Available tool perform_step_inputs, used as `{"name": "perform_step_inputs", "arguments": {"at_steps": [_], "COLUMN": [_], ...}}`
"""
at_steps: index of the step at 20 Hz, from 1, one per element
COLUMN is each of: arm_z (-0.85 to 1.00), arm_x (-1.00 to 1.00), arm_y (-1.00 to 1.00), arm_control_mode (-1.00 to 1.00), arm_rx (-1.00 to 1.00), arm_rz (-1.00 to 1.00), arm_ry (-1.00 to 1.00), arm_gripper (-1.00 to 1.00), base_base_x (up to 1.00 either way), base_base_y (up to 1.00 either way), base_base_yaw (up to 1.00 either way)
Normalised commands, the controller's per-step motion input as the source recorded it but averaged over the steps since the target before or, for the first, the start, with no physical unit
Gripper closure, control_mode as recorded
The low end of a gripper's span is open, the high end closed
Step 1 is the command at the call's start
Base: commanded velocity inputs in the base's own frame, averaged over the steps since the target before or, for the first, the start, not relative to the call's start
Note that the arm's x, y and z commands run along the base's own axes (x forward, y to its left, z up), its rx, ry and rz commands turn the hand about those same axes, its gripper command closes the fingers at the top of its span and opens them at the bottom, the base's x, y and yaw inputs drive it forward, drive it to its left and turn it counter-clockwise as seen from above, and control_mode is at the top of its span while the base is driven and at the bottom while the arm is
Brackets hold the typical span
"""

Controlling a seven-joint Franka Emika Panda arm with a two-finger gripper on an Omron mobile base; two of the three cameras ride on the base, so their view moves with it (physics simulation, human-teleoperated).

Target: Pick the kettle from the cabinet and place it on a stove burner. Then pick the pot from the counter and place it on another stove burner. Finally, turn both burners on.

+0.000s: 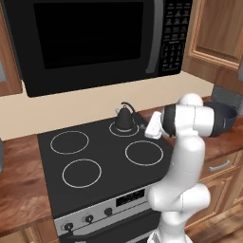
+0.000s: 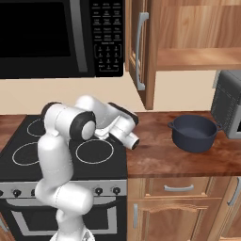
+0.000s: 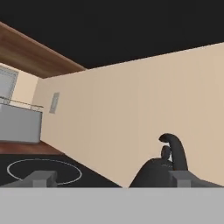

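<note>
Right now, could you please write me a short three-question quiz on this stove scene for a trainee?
1. True or false: the kettle stands on a back burner.
2. Where is the pot? A) on the counter B) on the stove C) in the cabinet
3. Fill in: the gripper is ___ and holds nothing.

Key: 1 true; 2 A; 3 open.

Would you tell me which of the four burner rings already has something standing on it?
The back right ring, holding the kettle; the other three are bare.
</note>
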Motion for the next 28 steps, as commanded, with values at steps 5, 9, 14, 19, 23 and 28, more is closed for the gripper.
{"name": "perform_step_inputs", "arguments": {"at_steps": [5,9,14,19,23,28], "arm_z": [0.55,0.5,0.48,0.43,0.34,0.29], "arm_x": [-0.45,-0.44,-0.46,-0.51,-0.57,-0.48], "arm_y": [0.0,0.0,0.0,0.0,0.0,0.08], "arm_control_mode": [-1.0,-1.0,-1.0,-1.0,-1.0,-1.0], "arm_rx": [0.0,-0.01,-0.06,-0.1,-0.13,-0.13], "arm_rz": [0.01,0.01,0.0,0.0,0.0,0.0], "arm_ry": [-0.12,-0.12,-0.15,-0.16,-0.15,-0.11], "arm_gripper": [-1.0,-1.0,-1.0,-1.0,-1.0,-1.0], "base_base_x": [0.0,0.0,0.0,0.0,0.0,0.0], "base_base_y": [0.0,0.0,0.0,0.0,0.0,0.0], "base_base_yaw": [0.0,0.0,0.0,0.0,0.0,0.0]}}
